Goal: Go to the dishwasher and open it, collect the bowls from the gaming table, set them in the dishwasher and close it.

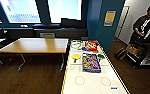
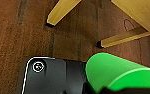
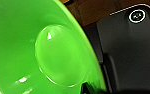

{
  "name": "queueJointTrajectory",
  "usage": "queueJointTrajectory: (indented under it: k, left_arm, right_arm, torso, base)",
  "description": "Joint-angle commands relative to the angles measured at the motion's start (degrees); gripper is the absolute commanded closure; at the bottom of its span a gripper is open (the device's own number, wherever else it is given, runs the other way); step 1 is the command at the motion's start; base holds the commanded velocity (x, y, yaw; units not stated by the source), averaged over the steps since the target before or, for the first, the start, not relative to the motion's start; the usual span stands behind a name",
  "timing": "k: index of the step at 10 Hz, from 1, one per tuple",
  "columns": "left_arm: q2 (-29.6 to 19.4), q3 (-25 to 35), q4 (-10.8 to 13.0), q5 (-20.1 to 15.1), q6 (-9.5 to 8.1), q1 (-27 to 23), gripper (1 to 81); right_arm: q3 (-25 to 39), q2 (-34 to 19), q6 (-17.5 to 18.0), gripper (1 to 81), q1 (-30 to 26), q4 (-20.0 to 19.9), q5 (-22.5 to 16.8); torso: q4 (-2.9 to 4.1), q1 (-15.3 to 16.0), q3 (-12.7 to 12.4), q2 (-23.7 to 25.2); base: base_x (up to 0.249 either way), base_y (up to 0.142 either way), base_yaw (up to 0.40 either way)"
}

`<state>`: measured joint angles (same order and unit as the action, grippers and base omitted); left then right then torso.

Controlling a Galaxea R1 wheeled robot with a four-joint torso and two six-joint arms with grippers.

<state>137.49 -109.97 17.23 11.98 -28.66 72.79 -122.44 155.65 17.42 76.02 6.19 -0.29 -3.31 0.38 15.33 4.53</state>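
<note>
A lime-green plastic bowl [image 3: 41, 50] looms close against the right gripper [image 3: 91, 88]. A like green shape sits just beside the left gripper [image 2: 111, 90] — whether either has hold of it cannot be told. What looks like a yellow table-tennis paddle lies well ahead on the long white yellow-edged gaming table [image 1: 91, 85], near a colourful board-game box [image 1: 91, 62]. Collecting appears done; the next move calls for backing away from that worktop. A person [image 1: 144, 25] stands beyond. No lettering is legible.
</note>
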Motion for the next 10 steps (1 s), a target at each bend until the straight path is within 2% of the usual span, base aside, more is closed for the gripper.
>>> queueJointTrajectory:
  k: [1, 4, 6, 10]
  left_arm:
    - [-0.5, -0.4, 2.1, -1.2, 0.10, -3.0, 81.1]
    - [2.6, -3.5, 3.0, -1.3, 0.18, -1.1, 81.1]
    - [5.5, -7.1, 4.5, -1.3, 0.10, 0.2, 81.1]
    - [9.1, -12.0, 5.5, -1.3, 0.10, 1.7, 81.1]
  right_arm:
    - [-1.1, 0.3, -0.5, 81.1, -2.9, 0.7, -3.5]
    - [-6.9, 2.9, -0.5, 81.1, -1.7, 0.6, -3.6]
    - [-11.7, 5.4, -0.6, 81.1, -0.6, 0.8, -3.7]
    - [-18.3, 9.2, -2.8, 81.1, 2.0, 0.9, -3.5]
  torso:
    - [0.00, 0.0, 0.0, 0.0]
    - [0.00, 0.0, 0.0, 0.0]
    - [0.00, 0.0, 0.0, 0.0]
    - [0.00, 0.0, 0.0, 0.0]
  base:
    - [-0.103, 0.000, 0.000]
    - [-0.103, 0.000, 0.000]
    - [-0.103, 0.000, 0.000]
    - [-0.106, 0.000, 0.000]
